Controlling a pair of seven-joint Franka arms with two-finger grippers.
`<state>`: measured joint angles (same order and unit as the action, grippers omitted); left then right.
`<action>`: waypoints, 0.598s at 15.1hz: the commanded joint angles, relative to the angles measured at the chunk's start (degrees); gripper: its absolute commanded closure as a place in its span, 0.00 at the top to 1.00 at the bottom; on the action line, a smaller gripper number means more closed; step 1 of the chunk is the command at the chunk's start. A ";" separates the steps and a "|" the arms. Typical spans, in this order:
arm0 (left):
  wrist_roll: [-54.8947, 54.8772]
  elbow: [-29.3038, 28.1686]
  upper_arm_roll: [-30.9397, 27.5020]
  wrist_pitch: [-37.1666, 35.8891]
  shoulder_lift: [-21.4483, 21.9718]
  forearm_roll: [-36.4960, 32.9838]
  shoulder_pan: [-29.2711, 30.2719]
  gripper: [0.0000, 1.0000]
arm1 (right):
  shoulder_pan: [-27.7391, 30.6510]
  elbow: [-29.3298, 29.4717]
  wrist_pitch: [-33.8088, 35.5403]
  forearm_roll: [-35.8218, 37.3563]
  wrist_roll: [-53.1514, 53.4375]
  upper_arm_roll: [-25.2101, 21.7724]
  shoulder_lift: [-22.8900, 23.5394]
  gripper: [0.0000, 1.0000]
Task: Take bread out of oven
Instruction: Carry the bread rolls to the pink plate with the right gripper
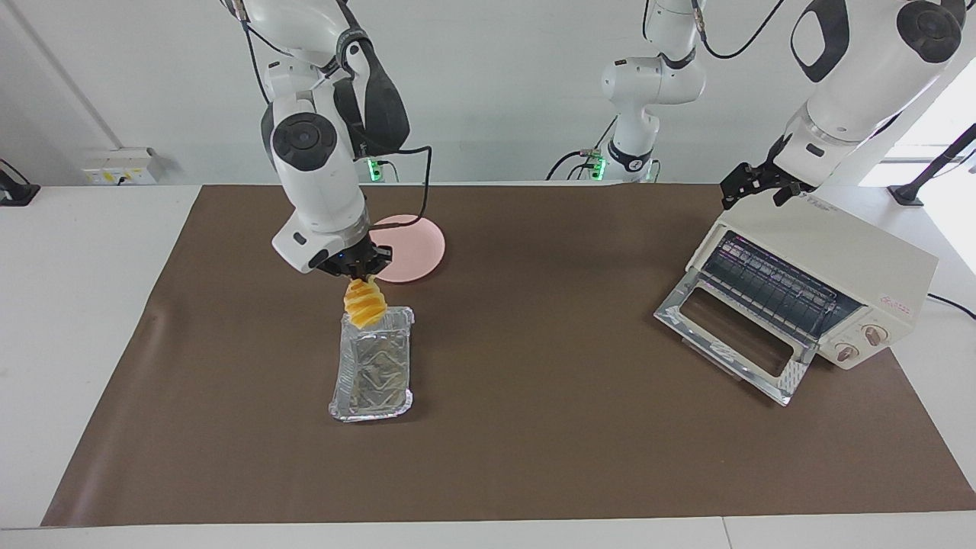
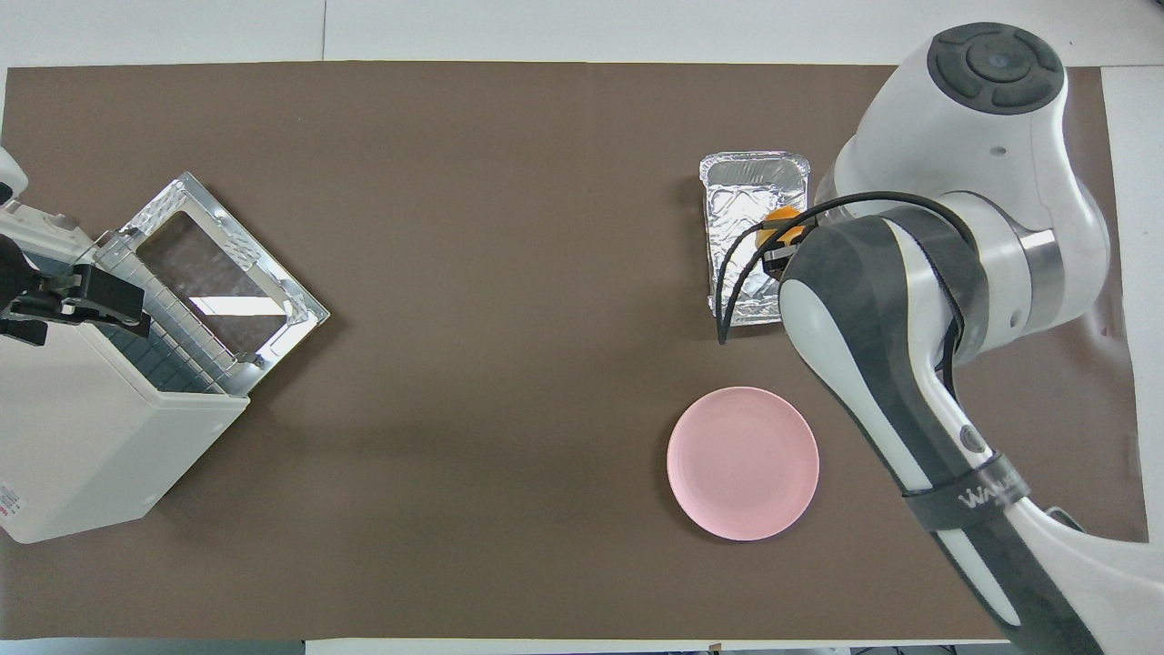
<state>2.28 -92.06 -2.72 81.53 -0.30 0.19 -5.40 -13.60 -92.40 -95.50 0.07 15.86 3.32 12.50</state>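
Your right fingers (image 1: 364, 276) grip the bread (image 1: 364, 303) above the tray (image 1: 372, 374); left fingers (image 1: 755, 185) spread over the oven (image 1: 831, 259).

Facing cam: high, across the bench (image 1: 534, 457), looks twd robots, far enough to take in the whole brown mat (image 1: 534, 229). Overhead cam: above robots' end, looks fwd and steeply down. Both share mat, oven (image 1: 823, 282), pink plate (image 2: 743, 462); views half a turn apart.
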 commanded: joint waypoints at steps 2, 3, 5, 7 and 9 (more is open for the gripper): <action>0.09 -1.02 -0.18 0.65 1.26 -1.07 -0.23 1.00 | -4.23 -14.88 -5.46 -2.09 6.98 0.28 -8.79 0.00; 0.09 -1.02 -0.18 0.73 1.26 -1.07 -0.32 1.00 | -5.03 -19.35 -7.83 -2.09 7.95 0.28 -10.90 0.00; 0.09 -1.02 -0.18 0.65 1.26 -1.07 -0.32 1.00 | -6.61 -29.79 -15.02 -2.18 9.80 0.28 -15.99 0.00; 0.09 -1.02 -0.18 0.65 1.26 -1.07 -0.32 1.00 | -8.45 -39.12 -22.41 -3.23 12.08 0.28 -20.04 0.00; 0.09 -1.02 -0.18 0.65 1.26 -1.07 -0.32 1.00 | -10.39 -45.04 -26.65 -3.24 13.85 0.28 -22.51 0.00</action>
<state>2.28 -92.06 -2.72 81.53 -0.30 0.19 -5.40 -22.73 -127.96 -116.92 -2.19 27.74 3.62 -3.71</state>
